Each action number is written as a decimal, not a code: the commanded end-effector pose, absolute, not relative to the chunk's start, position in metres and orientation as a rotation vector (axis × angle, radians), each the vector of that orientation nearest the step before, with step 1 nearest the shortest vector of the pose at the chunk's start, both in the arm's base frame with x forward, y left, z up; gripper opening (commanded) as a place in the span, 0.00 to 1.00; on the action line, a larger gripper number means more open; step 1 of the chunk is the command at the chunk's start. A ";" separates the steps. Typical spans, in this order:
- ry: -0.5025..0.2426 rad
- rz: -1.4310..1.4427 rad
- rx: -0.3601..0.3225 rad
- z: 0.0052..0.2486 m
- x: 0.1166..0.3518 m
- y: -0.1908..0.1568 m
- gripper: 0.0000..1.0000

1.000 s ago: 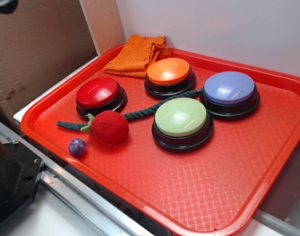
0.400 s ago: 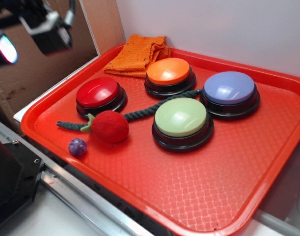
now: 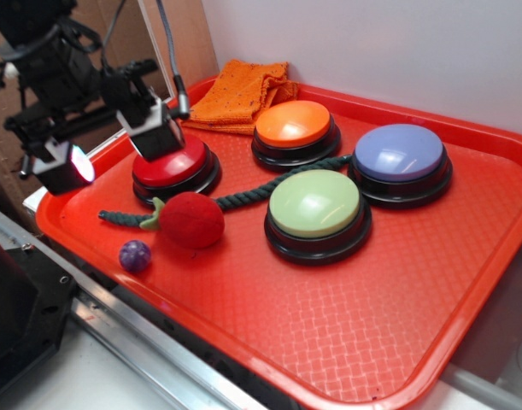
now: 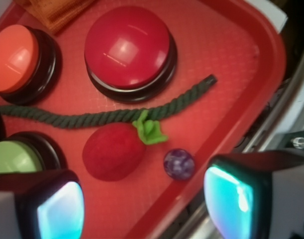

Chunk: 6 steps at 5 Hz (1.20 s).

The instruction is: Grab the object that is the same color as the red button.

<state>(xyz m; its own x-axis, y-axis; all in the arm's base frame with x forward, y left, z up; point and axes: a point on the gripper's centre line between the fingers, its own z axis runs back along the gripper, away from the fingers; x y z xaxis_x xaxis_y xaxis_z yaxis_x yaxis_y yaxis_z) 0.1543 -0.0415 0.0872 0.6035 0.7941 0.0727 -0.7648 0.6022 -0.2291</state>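
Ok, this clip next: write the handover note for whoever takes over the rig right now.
Tool: open, holding nothing, hanging above the tray's left end, near the plush ball and the purple ball.
Red plush ball: on the tray, lying against the dark green rope, just in front of the red button, with the small purple ball beside its green leaf tip.
Done: nothing grasped; the plush ball is untouched.
Left: centre the tool over the plush ball, descend, close on it and lift. Avoid the purple ball and the button dome.
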 end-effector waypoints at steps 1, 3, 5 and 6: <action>-0.144 0.967 -0.174 0.037 0.194 -0.050 1.00; -0.120 0.957 -0.182 0.022 0.206 -0.054 1.00; -0.151 0.966 -0.184 0.029 0.199 -0.056 0.00; -0.164 0.867 -0.131 0.052 0.196 -0.051 0.00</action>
